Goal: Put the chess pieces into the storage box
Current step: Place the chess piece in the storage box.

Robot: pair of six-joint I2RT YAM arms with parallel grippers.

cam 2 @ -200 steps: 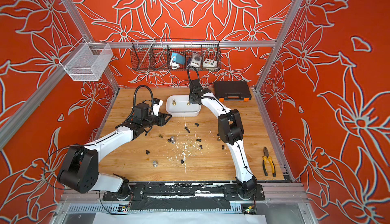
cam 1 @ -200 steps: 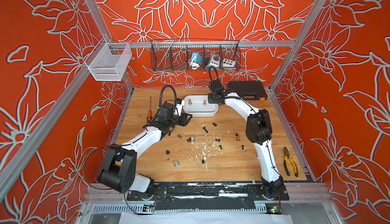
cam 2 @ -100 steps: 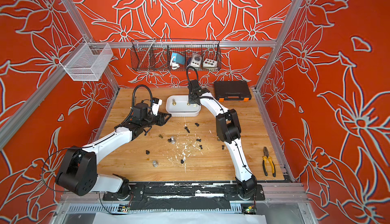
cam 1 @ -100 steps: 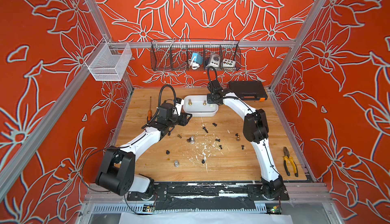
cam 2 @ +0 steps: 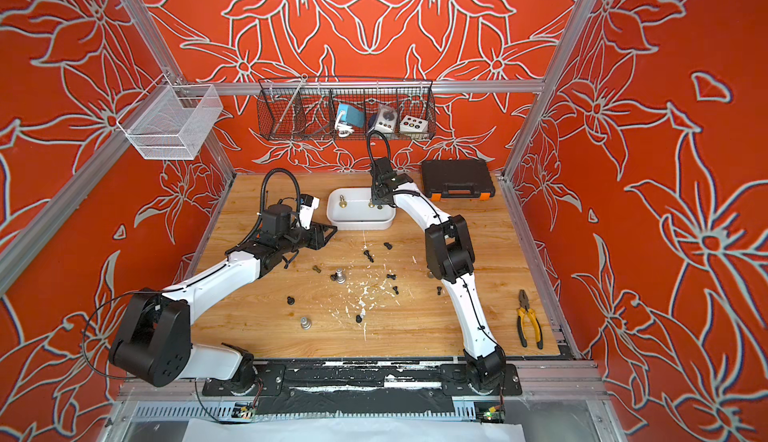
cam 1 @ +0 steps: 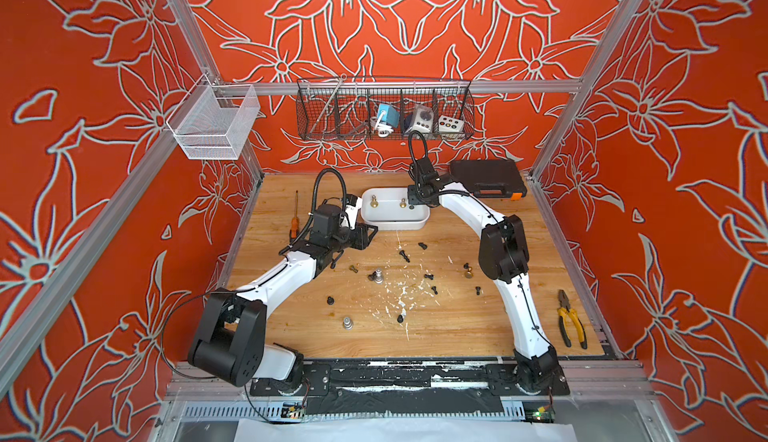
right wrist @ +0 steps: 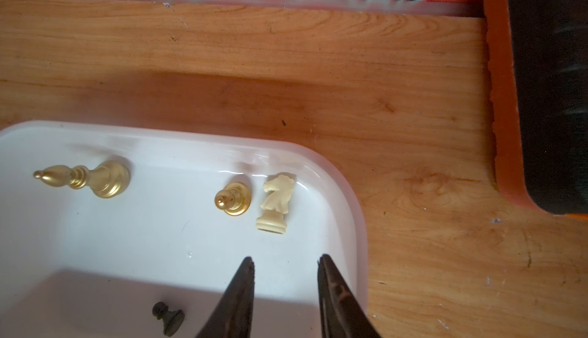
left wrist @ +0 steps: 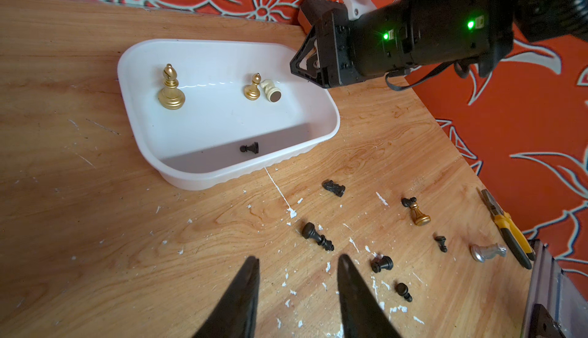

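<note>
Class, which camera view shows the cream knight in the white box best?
The right wrist view: the cream knight lies large and sharp. The left wrist view shows it smaller. In both top views it cannot be made out.

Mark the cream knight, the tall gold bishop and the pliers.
cream knight [right wrist: 276,204]: right wrist view, on its neck, lying in the white box.
tall gold bishop [left wrist: 171,87]: left wrist view, on its stem, standing upright.
pliers [cam 1: 566,315]: a top view, on the yellow handles near the pivot.

On the wooden table [cam 1: 457,336] lie an orange-handled screwdriver [cam 1: 295,221] far left, yellow-handled pliers [cam 1: 572,325] near right and a black case [cam 1: 486,173] far right, with a black wire basket [cam 1: 384,109] hanging on the far wall and a white mesh basket [cam 1: 212,121] on the left.
</note>
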